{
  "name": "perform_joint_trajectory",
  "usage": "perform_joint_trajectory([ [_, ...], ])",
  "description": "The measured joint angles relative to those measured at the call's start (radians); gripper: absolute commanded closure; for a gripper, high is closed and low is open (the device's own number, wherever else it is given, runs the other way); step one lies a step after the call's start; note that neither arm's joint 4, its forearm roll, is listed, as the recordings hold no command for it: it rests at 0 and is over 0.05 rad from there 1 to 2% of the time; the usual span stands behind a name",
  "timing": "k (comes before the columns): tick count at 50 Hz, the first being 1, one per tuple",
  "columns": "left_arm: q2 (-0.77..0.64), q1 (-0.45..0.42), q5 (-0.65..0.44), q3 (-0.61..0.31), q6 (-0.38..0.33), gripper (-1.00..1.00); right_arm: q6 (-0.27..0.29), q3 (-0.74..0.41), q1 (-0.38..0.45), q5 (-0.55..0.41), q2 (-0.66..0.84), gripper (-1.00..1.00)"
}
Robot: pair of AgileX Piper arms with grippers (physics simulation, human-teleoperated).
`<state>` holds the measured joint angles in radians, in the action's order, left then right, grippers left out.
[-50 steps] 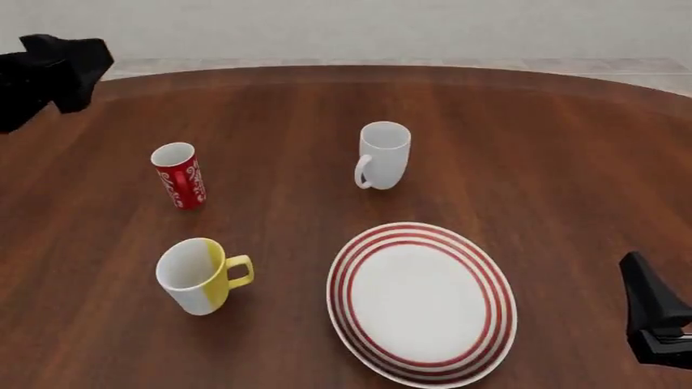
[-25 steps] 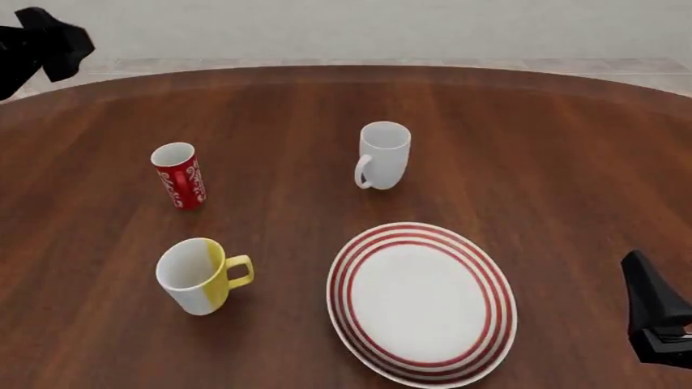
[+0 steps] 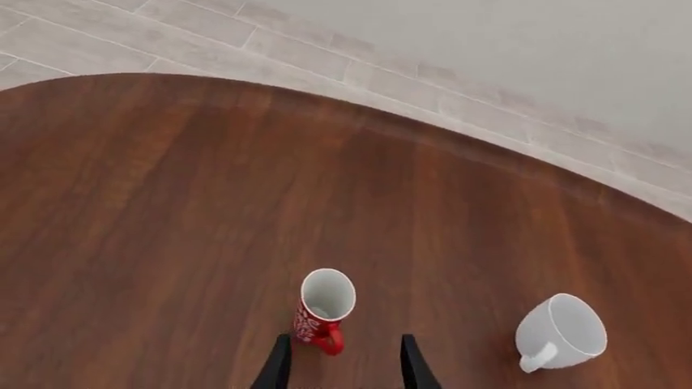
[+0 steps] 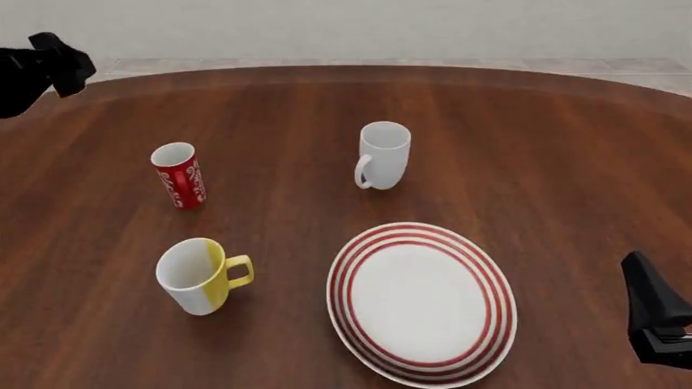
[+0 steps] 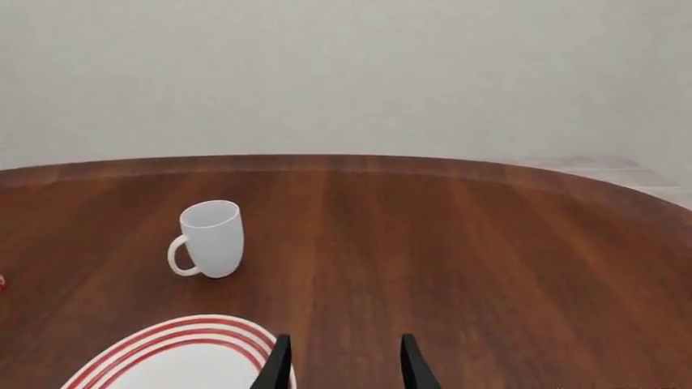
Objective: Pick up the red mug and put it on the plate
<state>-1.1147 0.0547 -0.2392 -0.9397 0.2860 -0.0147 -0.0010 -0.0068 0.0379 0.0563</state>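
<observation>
The red mug [image 4: 178, 175] with white swirls stands upright at the table's left, and my left arm [image 4: 41, 68] hangs high above the far left corner, well away from it. In the left wrist view the red mug [image 3: 322, 312] lies below and just ahead of my left gripper [image 3: 343, 369], which is open and empty. The plate [image 4: 348, 263], white with red rings, lies front right of centre. My right gripper [image 5: 343, 369] is open and empty, with the plate's rim [image 5: 184, 334] just beside its fingertips. My right arm [image 4: 657, 320] rests at the front right edge.
A plain white mug [image 4: 383, 154] stands upright near the table's middle, behind the plate. A yellow-and-white mug [image 4: 198, 275] sits front left, in front of the red mug. The white mug [image 3: 559, 331] also shows in the left wrist view. The table's far edge curves against a tiled floor.
My left arm has drawn back toward the far left corner and shows smaller in the front view. The right arm and all the dishes have stayed put.
</observation>
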Motion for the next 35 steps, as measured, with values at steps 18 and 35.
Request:
perform_joint_trajectory([
  [18, -0.051, 0.002, 0.042, 0.014, -0.005, -1.00, 0.001, 0.001, 0.005, 0.007, 0.008, -1.00],
  [35, -0.097, -0.025, 0.090, 0.030, -0.008, -1.00, -0.003, 0.001, 0.004, 0.011, 0.015, -1.00],
])
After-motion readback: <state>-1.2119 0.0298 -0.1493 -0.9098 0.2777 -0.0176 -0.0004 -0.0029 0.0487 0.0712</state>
